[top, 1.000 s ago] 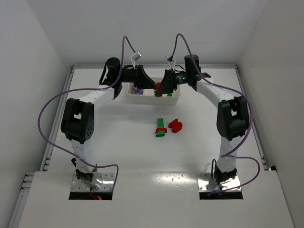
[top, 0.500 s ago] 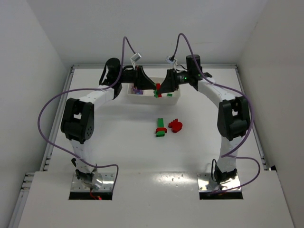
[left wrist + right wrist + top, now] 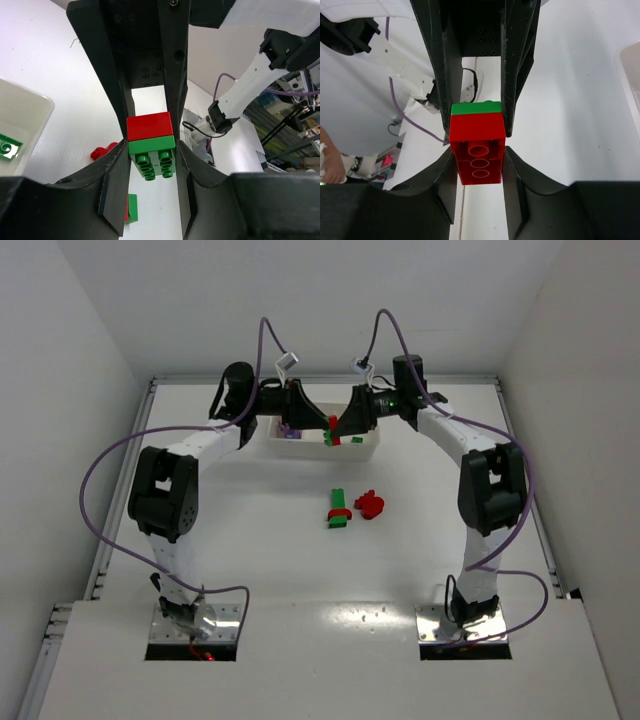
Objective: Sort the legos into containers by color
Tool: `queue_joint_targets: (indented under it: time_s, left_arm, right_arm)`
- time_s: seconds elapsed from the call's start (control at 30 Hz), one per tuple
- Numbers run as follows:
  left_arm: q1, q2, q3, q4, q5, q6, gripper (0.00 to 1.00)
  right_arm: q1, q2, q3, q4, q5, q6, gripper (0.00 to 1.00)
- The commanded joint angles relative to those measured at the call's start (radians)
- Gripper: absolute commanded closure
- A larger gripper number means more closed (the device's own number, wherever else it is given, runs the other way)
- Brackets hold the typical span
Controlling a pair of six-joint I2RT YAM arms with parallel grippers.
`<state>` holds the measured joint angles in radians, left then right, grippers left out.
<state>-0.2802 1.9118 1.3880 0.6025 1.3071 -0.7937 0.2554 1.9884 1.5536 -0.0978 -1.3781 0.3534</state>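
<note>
Both grippers meet above the white tray (image 3: 318, 449) on one stacked pair of legos. My left gripper (image 3: 323, 426) is shut on the green brick (image 3: 152, 156). My right gripper (image 3: 341, 427) is shut on the red brick (image 3: 477, 150) joined to it. In the left wrist view (image 3: 152, 162) the green studs face the camera with the red brick (image 3: 149, 127) behind. In the right wrist view (image 3: 478, 160) the red brick's hollow underside faces the camera with the green brick (image 3: 476, 108) behind. A purple brick (image 3: 290, 430) lies in the tray's left compartment and a green one (image 3: 357, 439) in the right.
On the table in front of the tray lie a green brick with a red piece on it (image 3: 339, 508) and a red piece (image 3: 371, 504) beside it. The tray's corner (image 3: 30, 112) with a green brick (image 3: 8, 147) shows in the left wrist view.
My right wrist has shifted very slightly to the right. My right gripper has just closed and my left stays shut on the joined bricks above the tray.
</note>
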Motion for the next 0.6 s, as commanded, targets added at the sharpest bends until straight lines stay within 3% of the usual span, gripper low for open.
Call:
queue_joint_targets:
  time_s: [0.0,0.1,0.13,0.2,0.57]
  left_arm:
    - [-0.005,-0.022,0.008,0.028,0.034,0.027,1.0]
    - [-0.005,-0.022,0.008,0.028,0.034,0.036,1.0]
    - [-0.005,-0.022,0.008,0.028,0.034,0.036,1.0]
    - [-0.005,-0.022,0.008,0.028,0.034,0.036,1.0]
    - [0.033,-0.063,0.008,-0.257,0.043,0.27,1.0]
  right_arm:
    - [-0.01,-0.031,0.025,0.02,-0.013,-0.013,0.69]
    - [-0.01,-0.031,0.025,0.02,-0.024,-0.013,0.83]
    - [-0.019,-0.031,0.025,0.02,-0.024,-0.013,0.91]
    - [-0.019,-0.031,0.025,0.02,-0.024,-0.013,0.98]
    - [-0.076,-0.072,-0.004,0.029,-0.024,-0.013,1.0]
